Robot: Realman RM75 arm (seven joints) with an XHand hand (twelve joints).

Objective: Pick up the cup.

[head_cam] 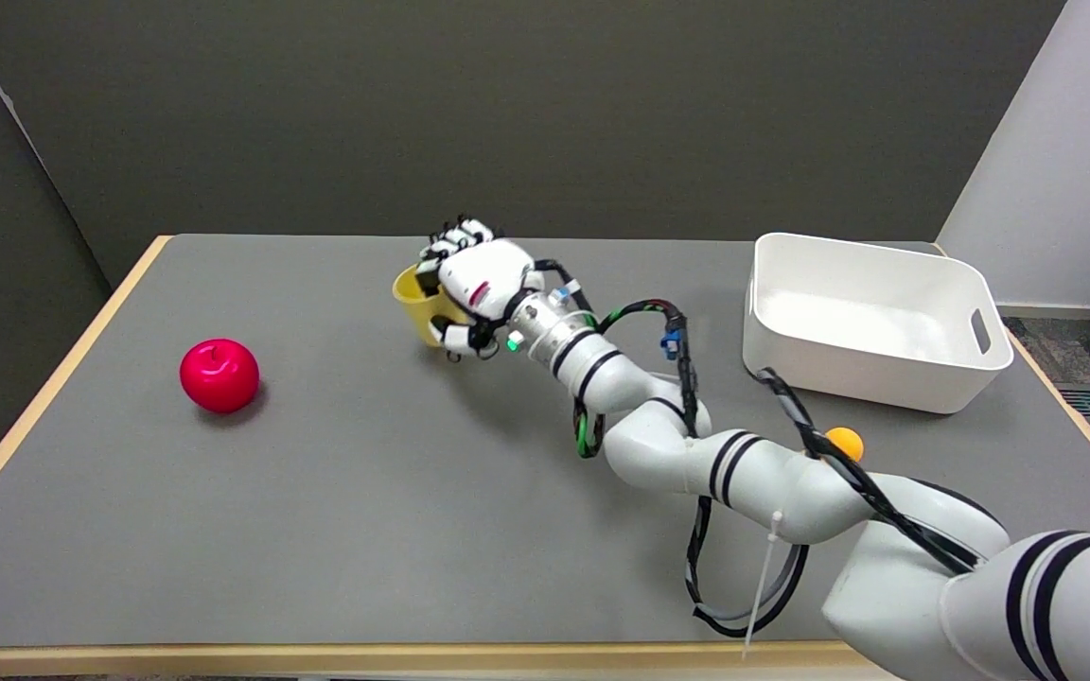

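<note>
My right hand [471, 284] wraps the yellow cup [415, 301], fingers over its rim and thumb below. It looks light, stiff and smooth-sided, so I judge the wall the best hold.

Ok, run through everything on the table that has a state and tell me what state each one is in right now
Cup: yellow, tilted, held by the right hand; whether it has left the table is unclear.
Right hand: fingers wrapped around the cup.
Apple: red, resting on the table, untouched.
Bin: white, upright, nothing visible inside.
Orange ball: on the table near the bin, partly hidden by the arm.
</note>
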